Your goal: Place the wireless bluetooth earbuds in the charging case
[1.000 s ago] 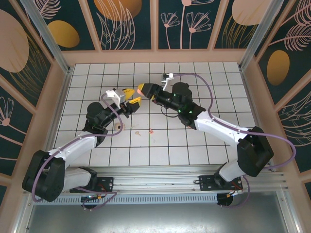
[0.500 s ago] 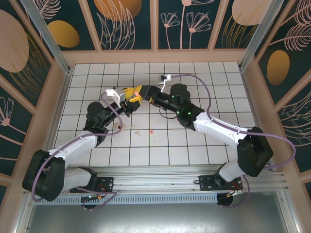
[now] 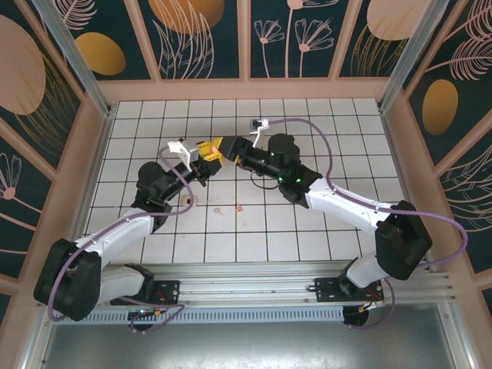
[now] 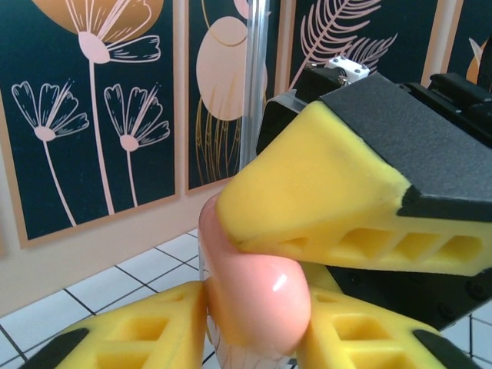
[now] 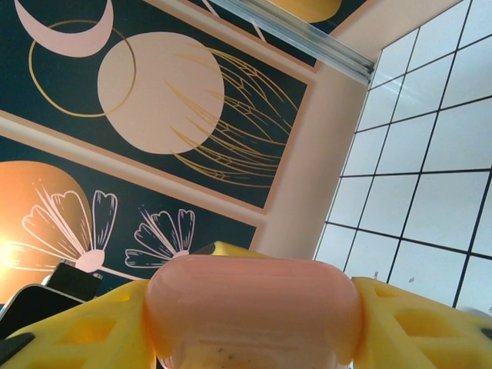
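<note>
Top view: both arms reach in over the white tiled counter [image 3: 323, 123] and their claws meet nose to nose, left of centre and lifted off the tiles. Right claw [image 5: 254, 334] is narrowed onto the charging case [image 5: 254, 304], a salmon-pink rounded block with a glossy skin; its yellow fingers [image 5: 419, 327] press on the two ends of the case, which lies crosswise between them. Left claw [image 4: 254, 342] is on the same case from the opposite side: in the left wrist view its two yellow fingers [image 4: 131, 334] sit against both flanks of the case's lower half, touching, so the claw is closed to the width of the case. One yellow and black finger of the right claw lies over the top of the case in that view. Case lid: I cannot tell whether it is open or closed (the seam is hidden by foam pads). The wireless bluetooth earbuds [image 3: 219, 209] lie loose on the counter as tiny pale-pink bits, nearer the arm bases than the claws and just beside the left forearm, well apart from the case; too small to read their orientation.
</note>
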